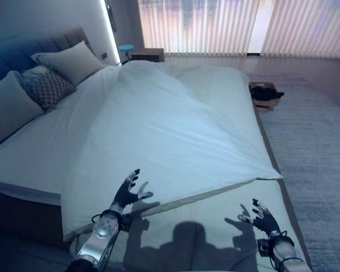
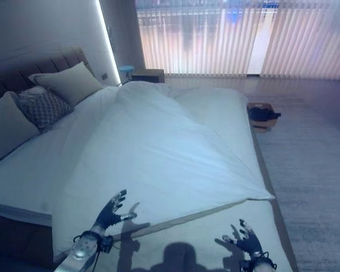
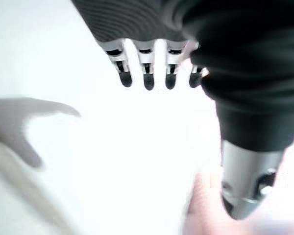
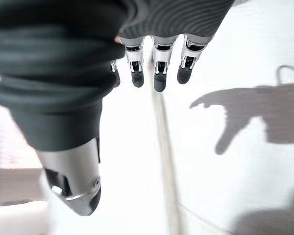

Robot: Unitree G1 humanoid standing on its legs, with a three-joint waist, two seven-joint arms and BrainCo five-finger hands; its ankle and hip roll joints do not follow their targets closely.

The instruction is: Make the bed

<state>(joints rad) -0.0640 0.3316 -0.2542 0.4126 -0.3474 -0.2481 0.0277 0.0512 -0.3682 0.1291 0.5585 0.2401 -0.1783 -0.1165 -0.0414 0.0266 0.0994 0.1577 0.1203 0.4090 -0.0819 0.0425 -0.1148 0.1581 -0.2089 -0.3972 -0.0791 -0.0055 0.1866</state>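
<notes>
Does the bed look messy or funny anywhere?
Yes. The white duvet lies crooked: its foot edge runs slantwise, leaving the sheet bare near the right hand, and it is bunched in a ridge toward the far corner. The pillows look tidy. The left hand hovers open above the duvet's edge.

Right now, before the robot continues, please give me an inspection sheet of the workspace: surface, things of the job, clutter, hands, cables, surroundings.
Surface: bed with a white sheet, bare along the headboard side and at the near foot end.
Job's things: white duvet lying askew, one corner pointing toward the right edge; three pillows at the headboard, one patterned.
Clutter: nothing seen on the bed.
Hands: left hand open above the duvet's near edge; right hand open above the sheet, holding nothing.
Cables: black loops at both wrists.
Surroundings: box with a dark item on the floor beside the bed; nightstand; vertical blinds; grey carpet.
</notes>
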